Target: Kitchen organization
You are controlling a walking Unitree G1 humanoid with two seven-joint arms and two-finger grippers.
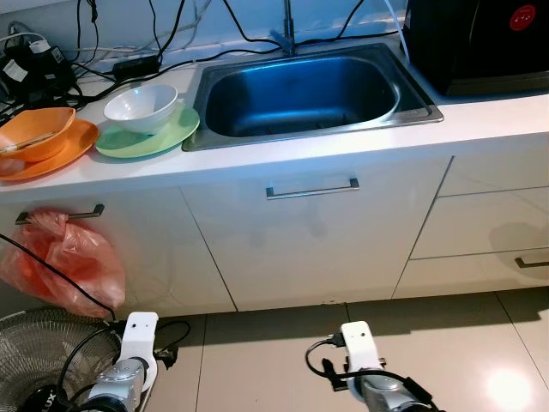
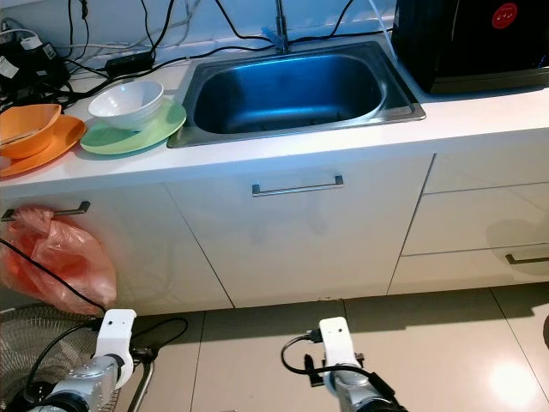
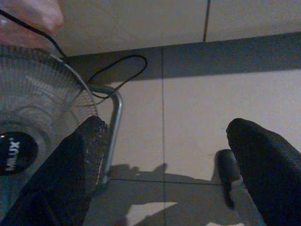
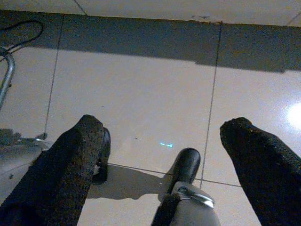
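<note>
A white bowl [image 1: 140, 106] rests on a green plate [image 1: 178, 130] on the white counter, just left of the steel sink [image 1: 304, 94]. Further left, an orange bowl [image 1: 39, 130] sits on an orange plate [image 1: 67, 154]. The sink basin looks empty. Both arms hang low in front of the cabinets, the left arm [image 1: 130, 359] near the fan and the right arm [image 1: 363, 360] over the tiles. My left gripper [image 3: 167, 127] is open above the floor with nothing between its fingers. My right gripper [image 4: 163, 123] is open too, over bare tile.
A red plastic bag [image 1: 69, 262] hangs from a cabinet handle at left, with a floor fan [image 1: 39, 356] and its cable below. A black appliance [image 1: 476, 43] stands right of the sink. Cables and plugs lie along the back wall. Cabinet doors and drawers [image 1: 311, 188] are shut.
</note>
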